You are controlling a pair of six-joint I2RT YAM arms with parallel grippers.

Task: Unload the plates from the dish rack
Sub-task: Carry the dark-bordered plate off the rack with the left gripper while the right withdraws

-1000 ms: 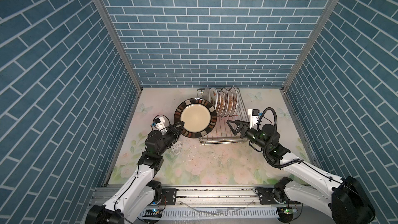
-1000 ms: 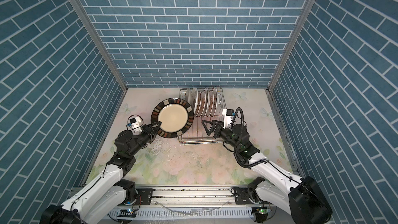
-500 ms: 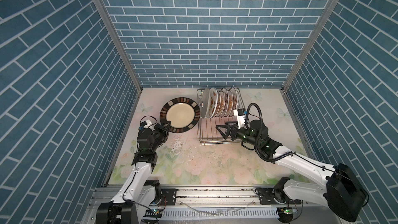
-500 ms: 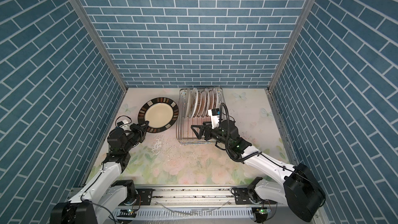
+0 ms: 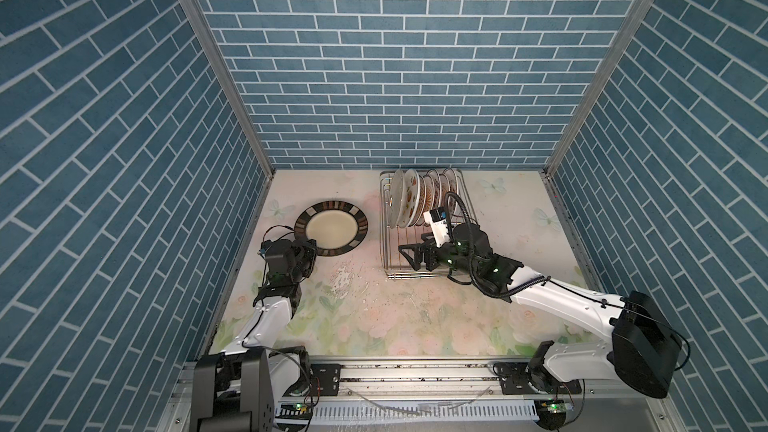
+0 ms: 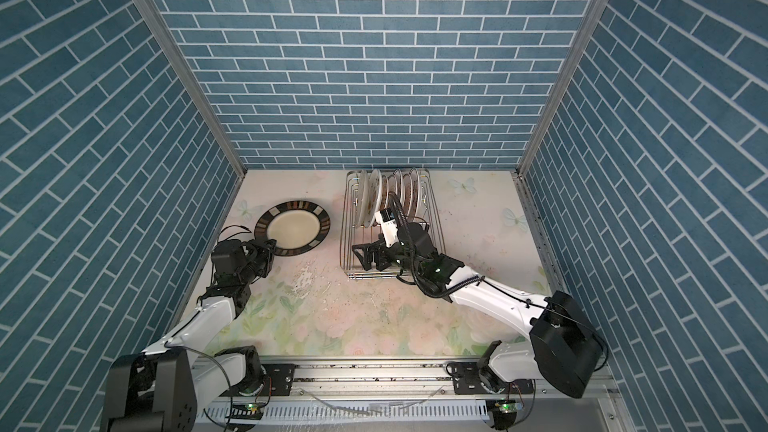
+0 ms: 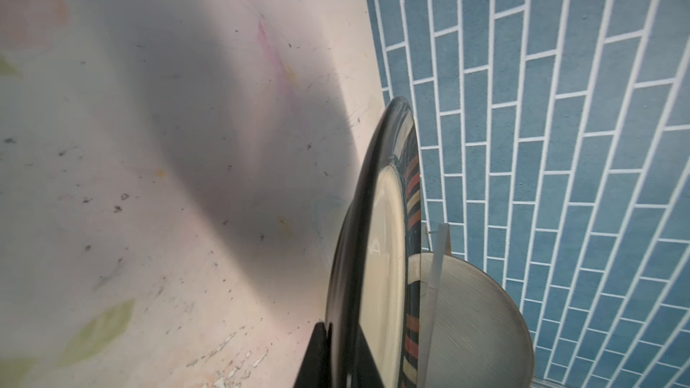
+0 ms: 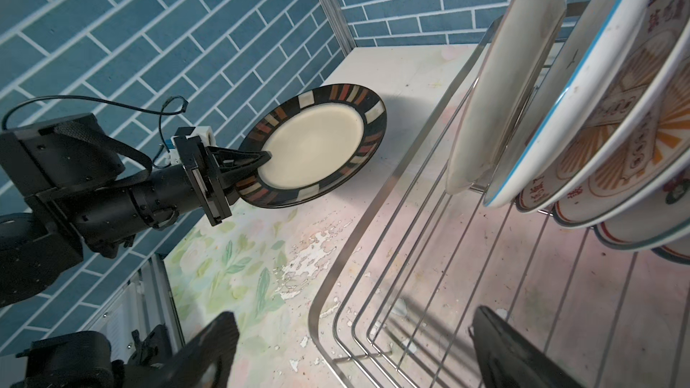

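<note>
Left hand has moved dark-rimmed plate leftward, lower

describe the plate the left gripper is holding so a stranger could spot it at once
Look left of the silver wire dish rack on the floral tabletop, to the dark-rimmed plate that the left gripper pinches by its edge. It has a cream centre and a black band of red, tan and white blocks, unlike the white plates standing in the rack.

Red Chinese lettering, blurred and illegible, on one racked plate
</note>
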